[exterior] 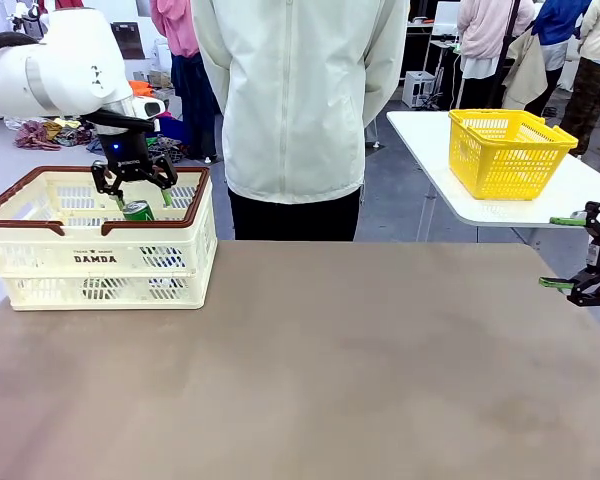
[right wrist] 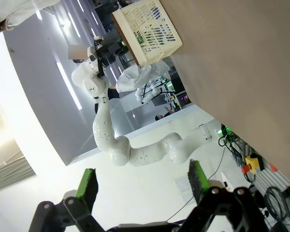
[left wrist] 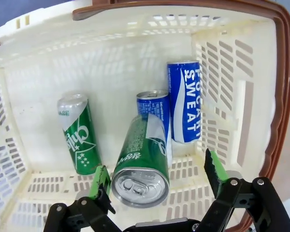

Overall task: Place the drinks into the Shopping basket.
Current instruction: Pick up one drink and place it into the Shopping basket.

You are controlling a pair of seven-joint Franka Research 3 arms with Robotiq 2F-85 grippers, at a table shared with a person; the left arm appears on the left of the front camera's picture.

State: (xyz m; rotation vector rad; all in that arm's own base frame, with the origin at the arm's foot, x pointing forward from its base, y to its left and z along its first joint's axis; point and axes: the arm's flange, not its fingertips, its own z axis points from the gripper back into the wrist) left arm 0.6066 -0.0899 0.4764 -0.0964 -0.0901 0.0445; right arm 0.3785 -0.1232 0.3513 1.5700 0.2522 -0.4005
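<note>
Both sets of jaws stood spread wide, gripping nothing. The left gripper hung over the Shopping basket, which sat at the table's left side; a green can stood tilted between its fingers without visible pad contact, apparently just let go. In the left wrist view, three more cans lay on the basket floor: another green can to the left, a Pocari Sweat can by the right wall, and a second blue can partly behind the tilted one. The right gripper waited empty at the table's right edge. No drinks remained on the tabletop, so the task appeared essentially complete, with only arm withdrawal outstanding.
</note>
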